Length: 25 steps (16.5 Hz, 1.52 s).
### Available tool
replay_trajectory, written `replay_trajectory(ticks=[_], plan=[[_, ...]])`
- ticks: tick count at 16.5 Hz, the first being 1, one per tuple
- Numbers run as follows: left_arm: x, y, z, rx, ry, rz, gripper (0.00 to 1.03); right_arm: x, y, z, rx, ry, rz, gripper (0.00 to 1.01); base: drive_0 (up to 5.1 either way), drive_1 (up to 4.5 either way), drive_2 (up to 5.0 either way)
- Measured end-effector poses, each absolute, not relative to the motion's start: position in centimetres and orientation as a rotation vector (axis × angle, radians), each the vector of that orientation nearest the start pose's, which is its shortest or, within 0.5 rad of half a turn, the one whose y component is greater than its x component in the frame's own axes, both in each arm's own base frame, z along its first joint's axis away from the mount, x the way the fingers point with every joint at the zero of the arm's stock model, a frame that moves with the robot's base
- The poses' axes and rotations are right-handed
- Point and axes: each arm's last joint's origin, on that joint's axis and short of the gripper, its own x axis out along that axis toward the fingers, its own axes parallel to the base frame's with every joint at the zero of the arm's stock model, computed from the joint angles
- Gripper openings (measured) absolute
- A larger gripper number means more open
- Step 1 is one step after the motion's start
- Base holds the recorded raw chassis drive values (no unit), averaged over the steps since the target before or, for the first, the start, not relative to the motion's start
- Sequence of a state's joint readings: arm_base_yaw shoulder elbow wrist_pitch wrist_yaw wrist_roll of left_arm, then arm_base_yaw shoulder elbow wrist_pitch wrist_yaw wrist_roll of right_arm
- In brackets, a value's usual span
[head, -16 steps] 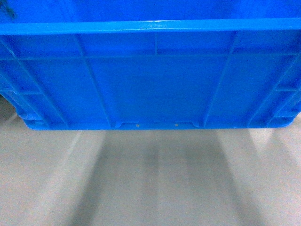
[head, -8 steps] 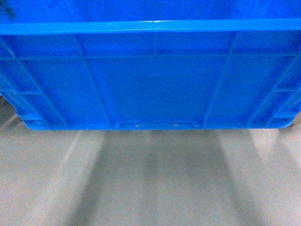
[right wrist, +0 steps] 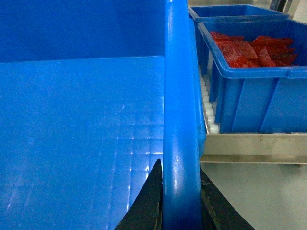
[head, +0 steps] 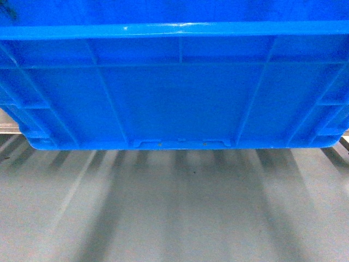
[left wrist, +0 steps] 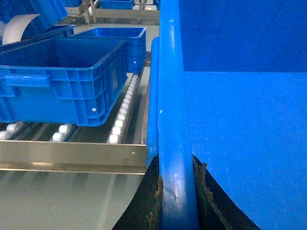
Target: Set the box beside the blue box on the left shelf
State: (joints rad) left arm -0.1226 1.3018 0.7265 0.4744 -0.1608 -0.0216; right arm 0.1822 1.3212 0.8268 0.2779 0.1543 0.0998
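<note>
The box (head: 174,93), a bright-blue ribbed crate, fills the upper half of the head view, hanging above the floor; neither gripper shows there. My left gripper (left wrist: 177,191) is shut on the box's left rim (left wrist: 175,110). My right gripper (right wrist: 181,191) is shut on its right rim (right wrist: 180,96). The empty inside of the box (right wrist: 81,134) shows in both wrist views. To the left lies the left shelf (left wrist: 72,155), with white rollers (left wrist: 122,112) behind a metal front rail. The blue box (left wrist: 62,81) stands on it, a roller lane apart from my box.
A second blue crate (left wrist: 112,36) sits farther back on the left shelf. On the right, a blue crate holding red pieces (right wrist: 254,76) rests on rollers behind a metal rail (right wrist: 254,146), with another crate (right wrist: 230,10) behind it. Grey floor (head: 174,207) lies below.
The box stays fixed in the head view while the floor beneath has slid by. Bits of metal rail now show at both lower corners of the box.
</note>
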Motion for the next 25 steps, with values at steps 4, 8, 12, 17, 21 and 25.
replay_trajectory(ticks=[4,8,12,17,21,25], plan=[[28.23,-3.01,26.52,-0.007,0.101,0.04,0.11,28.9,4.87,27.52,0.063,0.215,0.017,0.09,0.2,4.46,-4.2],[28.23,-3.01,26.52,-0.007,0.101,0.04,0.11,28.91,4.87,27.51,0.063,0.215,0.017,0.09,0.1,4.44,-4.2],[28.23,-3.01,26.52,-0.007,0.101,0.04,0.11,28.9,4.87,27.52,0.063,0.215,0.017,0.09,0.1,4.42,-4.2],[28.23,-3.01,26.51,-0.007,0.102,0.04,0.11,28.9,4.87,27.53,0.063,0.215,0.017,0.09,0.0,4.29,-4.3],[28.23,-3.01,26.52,-0.007,0.101,0.04,0.11,28.9,4.88,27.53,0.063,0.215,0.017,0.09,0.0,4.34,-4.3],[28.23,-3.01,26.51,-0.007,0.102,0.039,0.11,28.9,4.88,27.52,0.063,0.215,0.017,0.09,0.0,3.54,-3.4]])
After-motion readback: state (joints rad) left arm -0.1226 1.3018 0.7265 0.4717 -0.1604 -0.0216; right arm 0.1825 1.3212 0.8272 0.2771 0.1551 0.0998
